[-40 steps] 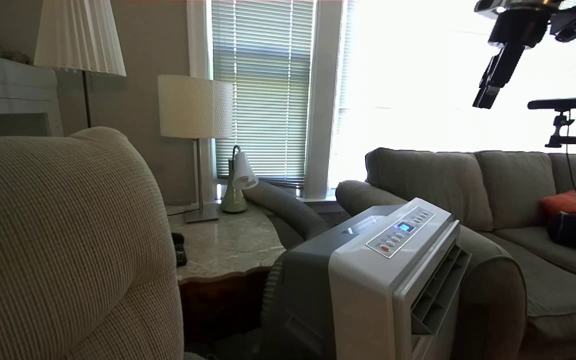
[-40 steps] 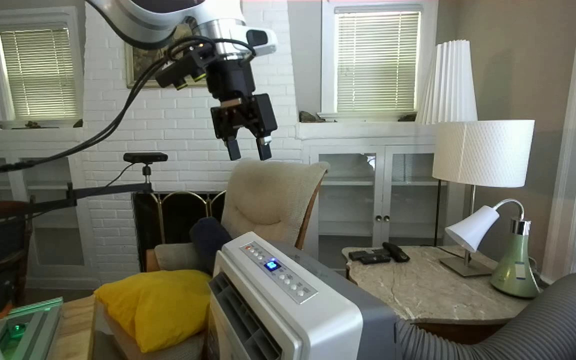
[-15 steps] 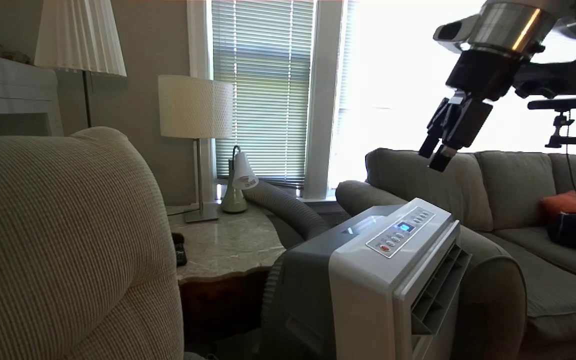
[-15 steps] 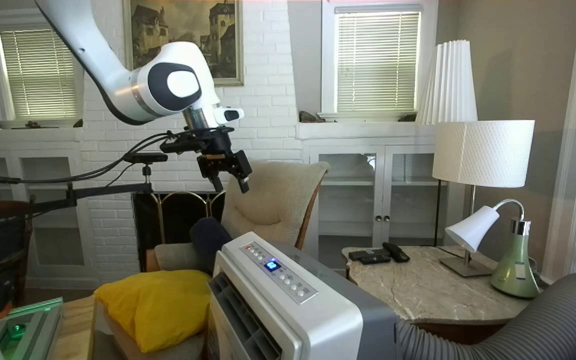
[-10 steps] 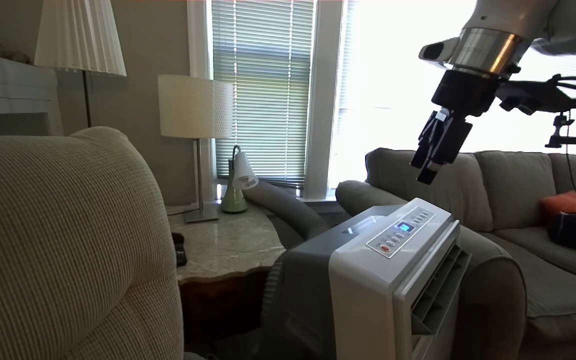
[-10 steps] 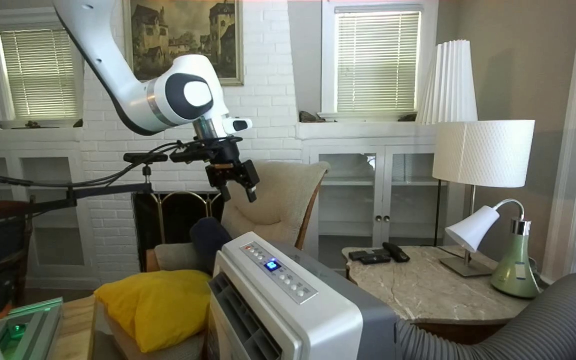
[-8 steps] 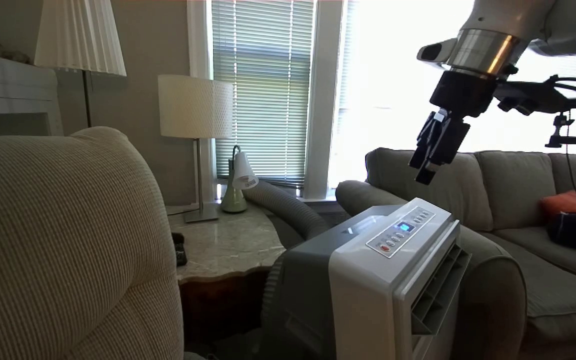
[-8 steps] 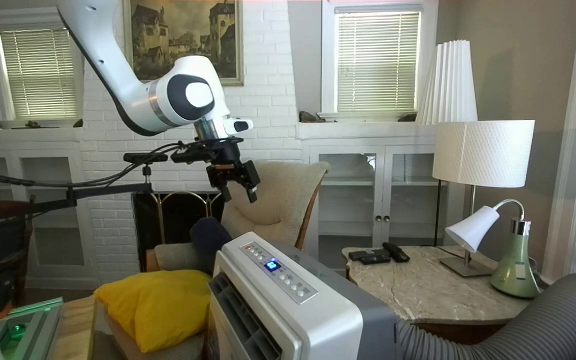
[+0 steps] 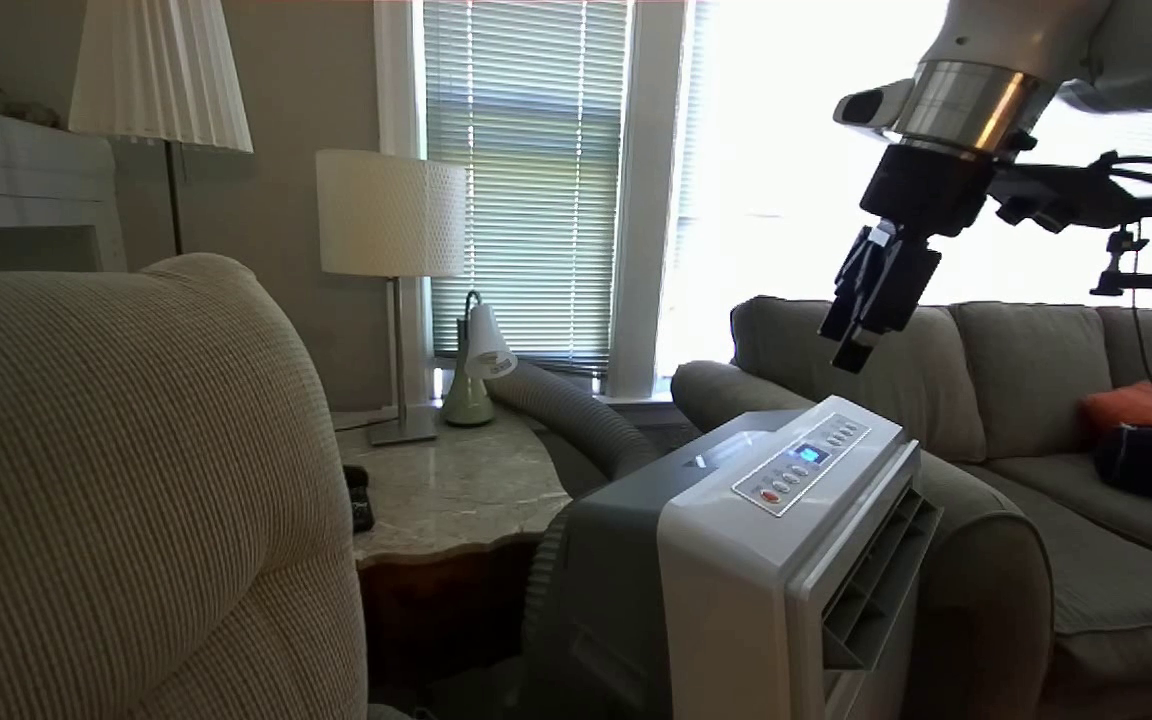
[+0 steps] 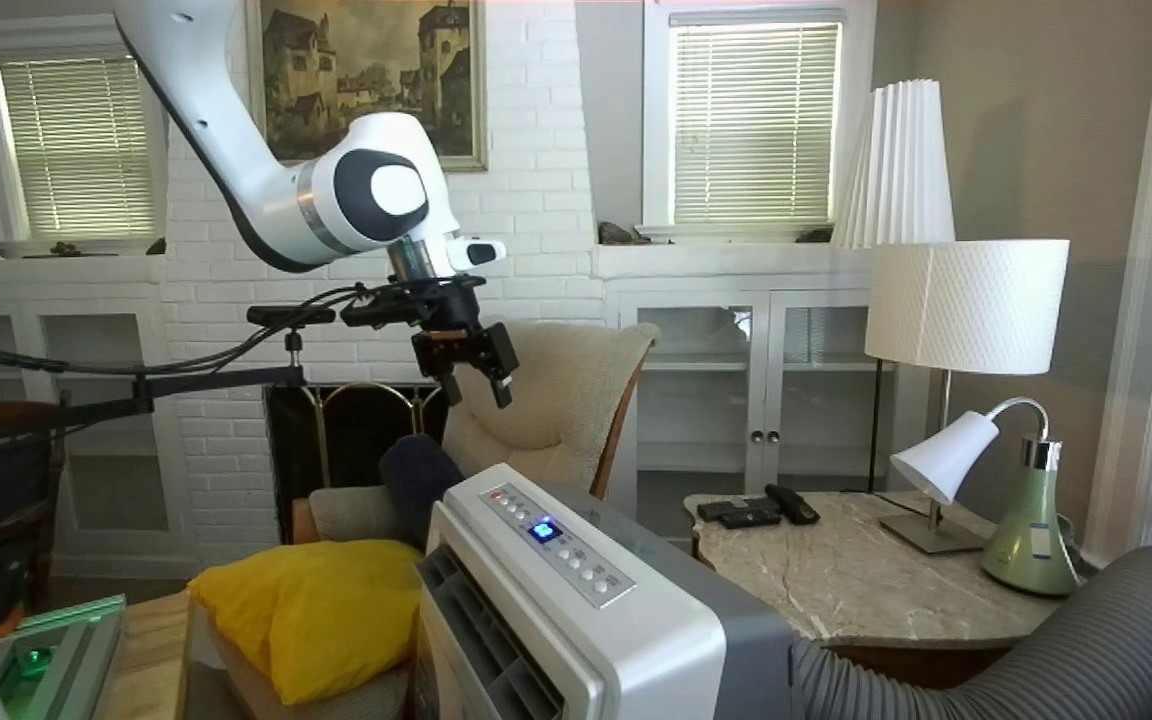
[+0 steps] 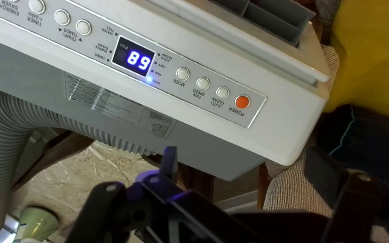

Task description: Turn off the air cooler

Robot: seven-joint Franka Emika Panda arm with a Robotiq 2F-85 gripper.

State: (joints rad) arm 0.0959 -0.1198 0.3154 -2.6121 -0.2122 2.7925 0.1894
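See nearest, in the wrist view, the gripper (image 11: pixel 241 155), with fingers (image 11: pixel 322 179) spread well apart and nothing held between; whether to the full width, hard to tell. Hangs higher than the air cooler (image 11: pixel 167 104) and apart from it in both exterior views.

Find next, lower down, the slanted control panel (image 11: pixel 167 69), with the blue display (image 11: pixel 133 56) lit and the orange power button (image 11: pixel 242 101) at one end. Most likely running, to judge from the lit digits; not yet switched off.

Expect of the air cooler a heavy body with hard, stiff plastic skin, smooth and a little slippery. No need to lift or to squeeze. Better to touch only the power button, with one fingertip, pushing gently and straight into the slanted face. With too much force, possible to crack the button or to rock the whole body. Take care with the auto clean button (image 11: pixel 222 92) just beside: easy to press by mistake. For steadying, prefer the solid white edge, not the thin vent louvres (image 10: pixel 489 630).

Farther, behind the air cooler, notice the grey hose (image 10: pixel 1066 665) and the stone-topped table (image 10: pixel 836 575), bearing the green lamp (image 10: pixel 1028 537); farthest, in an exterior view, the white brick wall (image 10: pixel 536 230).
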